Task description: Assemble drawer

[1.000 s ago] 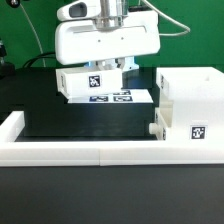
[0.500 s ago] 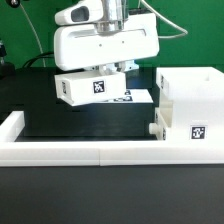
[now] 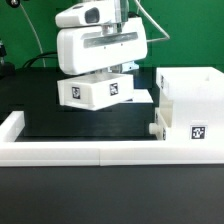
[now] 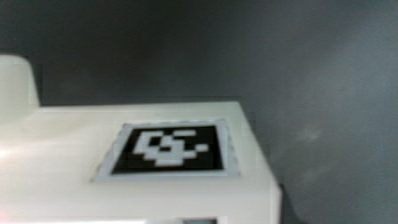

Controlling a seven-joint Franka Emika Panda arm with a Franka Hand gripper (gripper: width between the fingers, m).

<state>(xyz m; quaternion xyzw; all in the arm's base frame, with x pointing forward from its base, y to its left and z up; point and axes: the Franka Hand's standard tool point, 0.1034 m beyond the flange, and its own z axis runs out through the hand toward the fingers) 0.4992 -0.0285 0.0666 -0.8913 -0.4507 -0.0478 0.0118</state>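
Note:
My gripper (image 3: 101, 74) is shut on a small white drawer tray (image 3: 97, 92) and holds it above the black table, at the middle of the exterior view. The tray is turned so that two tagged sides face the camera. The tall white box housing (image 3: 190, 105) stands at the exterior view's right, apart from the tray, with a small knob (image 3: 153, 128) sticking out low on its left side. In the wrist view the tray's white side (image 4: 107, 190) with a black-and-white tag (image 4: 169, 148) fills the lower part. My fingertips are hidden there.
The marker board (image 3: 143, 97) lies on the black table (image 3: 60, 120) behind the held tray, mostly hidden by it. A long low white wall (image 3: 80, 152) edges the table's near side and the exterior view's left.
The gripper has turned with the tray in it. The tray has swung round and shifted slightly toward the exterior view's right, covering more of the marker board. The housing has not moved.

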